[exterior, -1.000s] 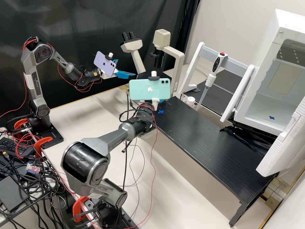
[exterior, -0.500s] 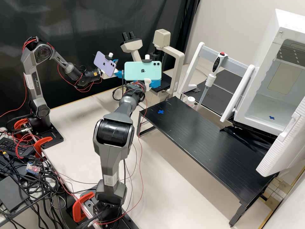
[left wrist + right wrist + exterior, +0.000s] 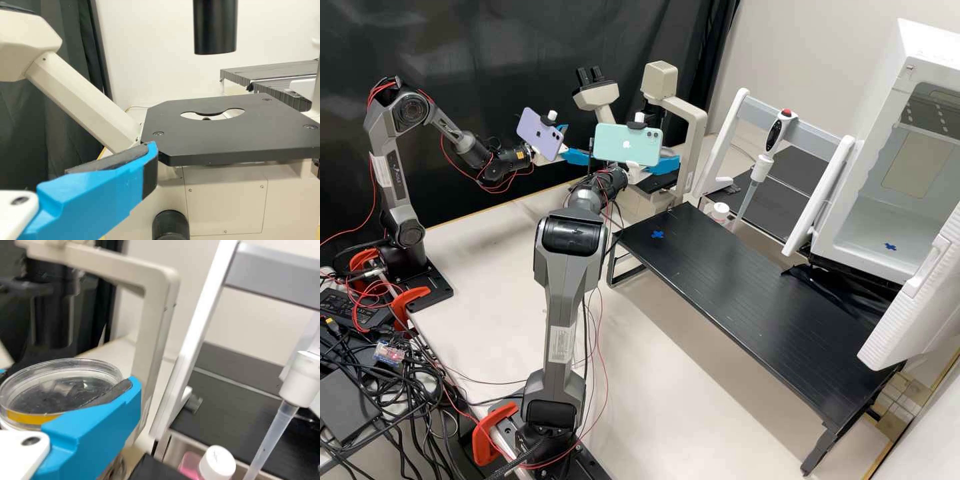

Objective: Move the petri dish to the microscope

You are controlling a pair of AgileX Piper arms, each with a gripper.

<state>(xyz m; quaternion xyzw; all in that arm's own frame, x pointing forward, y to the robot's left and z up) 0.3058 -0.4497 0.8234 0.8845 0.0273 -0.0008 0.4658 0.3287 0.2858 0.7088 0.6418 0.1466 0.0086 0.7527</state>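
And there we were, our right gripper [image 3: 667, 162] clamped firmly on the petri dish [image 3: 55, 397] near the microscope [image 3: 597, 97], while our left gripper [image 3: 581, 145] hung nearby, fingers apart!

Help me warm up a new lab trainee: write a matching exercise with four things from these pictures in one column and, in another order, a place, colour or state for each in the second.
Things
A. Petri dish
B. Electronic pipette
C. Microscope stage
D. Bottle

Places, colours, states
1. White cap, with pink showing next to it
2. Hanging from a grey crossbar
3. Held between the fingers of the right gripper
4. Flat black plate with an opening in it

Right pairs: A-3, B-2, C-4, D-1
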